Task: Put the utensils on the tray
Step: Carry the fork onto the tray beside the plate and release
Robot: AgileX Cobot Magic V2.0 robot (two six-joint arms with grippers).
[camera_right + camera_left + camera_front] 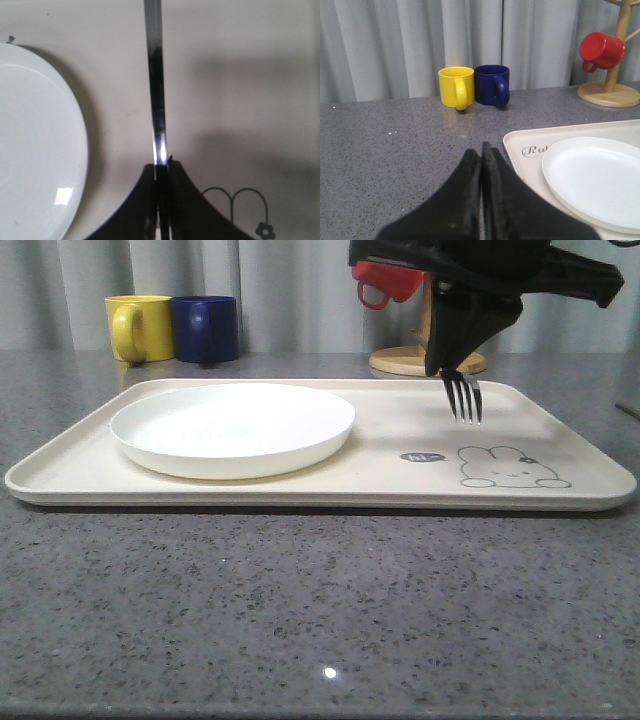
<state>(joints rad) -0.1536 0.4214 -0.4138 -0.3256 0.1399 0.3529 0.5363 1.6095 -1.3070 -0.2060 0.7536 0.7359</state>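
Your right gripper [452, 368] pinches the slim silver metal fork [464, 397], tines down above the cream rectangular tray [400, 475], at 3 o'clock from the round white plate [232, 427]. If released now, it could bounce away. Your left gripper [481, 156] is pressed together, empty.

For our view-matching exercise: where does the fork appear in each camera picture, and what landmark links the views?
Front view: fork hangs tines-down from the right gripper, above the tray.
Right wrist view: its handle runs up from the shut fingers.
Left wrist view: not in it.
Shared landmark: white plate.

Yellow mug [139, 327] beside blue mug [205, 328]; white plate [232, 427]; red mug [387, 282].
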